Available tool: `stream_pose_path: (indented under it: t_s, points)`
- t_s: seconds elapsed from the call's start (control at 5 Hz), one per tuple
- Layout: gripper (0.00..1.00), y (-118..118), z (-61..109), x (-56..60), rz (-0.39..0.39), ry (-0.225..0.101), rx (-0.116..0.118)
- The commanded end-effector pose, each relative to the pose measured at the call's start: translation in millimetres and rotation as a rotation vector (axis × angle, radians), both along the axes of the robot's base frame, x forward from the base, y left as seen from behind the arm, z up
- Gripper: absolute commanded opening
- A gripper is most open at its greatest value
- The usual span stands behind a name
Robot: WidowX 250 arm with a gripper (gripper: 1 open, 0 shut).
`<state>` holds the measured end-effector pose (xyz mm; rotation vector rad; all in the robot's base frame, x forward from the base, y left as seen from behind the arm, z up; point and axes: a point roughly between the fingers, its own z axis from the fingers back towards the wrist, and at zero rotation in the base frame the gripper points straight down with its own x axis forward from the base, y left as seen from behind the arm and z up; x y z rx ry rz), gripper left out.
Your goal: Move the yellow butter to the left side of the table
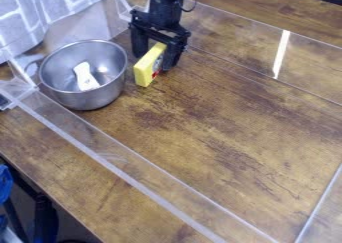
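Observation:
The yellow butter lies tilted on the wooden table, close to the right side of a metal bowl. My black gripper points down just above it. The jaws stand apart, one finger on each side of the butter's upper end, and the block rests on the table rather than hanging in a grip. Its top end is partly hidden behind the fingers.
A metal bowl with a white object inside stands at the left, almost touching the butter. Clear plastic walls run along the table's front and right edges. A tiled wall rises at the back left.

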<state>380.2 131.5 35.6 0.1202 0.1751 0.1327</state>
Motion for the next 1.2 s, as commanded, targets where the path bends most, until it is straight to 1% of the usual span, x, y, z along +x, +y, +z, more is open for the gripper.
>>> stream_pose_path:
  t_s: [0.0,0.6,1.0]
  points:
    - [1.0,10.8,22.7,0.0,0.028,-0.069,0.014]
    - [1.0,13.2,1.2,0.3,0.036,-0.059,-0.006]
    - [1.0,14.0,-7.8,0.5,0.041,-0.055,-0.023]
